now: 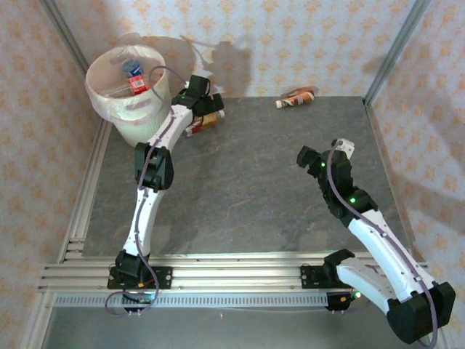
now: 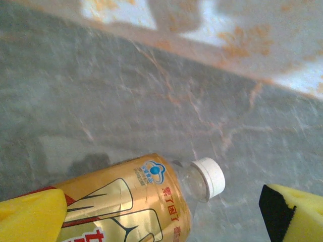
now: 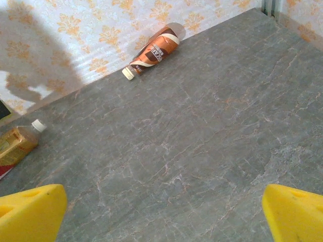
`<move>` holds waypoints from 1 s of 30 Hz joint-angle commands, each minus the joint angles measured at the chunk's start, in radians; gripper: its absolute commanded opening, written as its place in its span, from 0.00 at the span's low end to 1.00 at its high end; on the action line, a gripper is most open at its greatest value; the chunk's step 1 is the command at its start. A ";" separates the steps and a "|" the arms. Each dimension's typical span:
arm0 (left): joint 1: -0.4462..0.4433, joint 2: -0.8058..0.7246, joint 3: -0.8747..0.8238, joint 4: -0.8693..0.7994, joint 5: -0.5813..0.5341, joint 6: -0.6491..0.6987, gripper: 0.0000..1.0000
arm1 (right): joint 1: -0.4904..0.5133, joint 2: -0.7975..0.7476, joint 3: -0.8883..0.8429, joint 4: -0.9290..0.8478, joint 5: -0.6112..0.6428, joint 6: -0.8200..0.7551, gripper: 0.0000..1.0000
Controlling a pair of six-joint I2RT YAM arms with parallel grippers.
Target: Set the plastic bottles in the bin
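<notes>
Left gripper (image 2: 161,224): pads spread wide, nothing clamped. Right gripper (image 3: 164,217): same, wide and empty, over bare table (image 3: 202,141).

Risk at left: gold-label bottle (image 2: 126,201) lying roughly along the closing line, white cap (image 2: 211,176) toward the right pad. Closing like this probably pinches end to end. Could slip off the cap, or squirt sideways and roll. Thin plastic, may crush. Likely needs a wrist turn first.

Position: flat on table between the left pads, body partly behind the left one, just beside bin (image 1: 138,123). Brown bottle (image 3: 154,50) against back wall (image 3: 75,30), well ahead of right gripper. Red-label bottle (image 1: 134,76) already in bin.
</notes>
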 commanded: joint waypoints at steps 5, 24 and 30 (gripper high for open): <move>-0.153 -0.187 -0.362 -0.051 0.148 -0.109 1.00 | -0.003 -0.003 -0.026 0.036 -0.001 0.049 0.99; -0.385 -0.698 -0.987 0.158 0.213 -0.231 1.00 | -0.002 -0.049 -0.264 0.193 -0.385 0.313 0.99; -0.396 -0.749 -0.884 -0.033 0.095 0.201 1.00 | -0.003 -0.058 -0.328 0.241 -0.401 0.443 0.99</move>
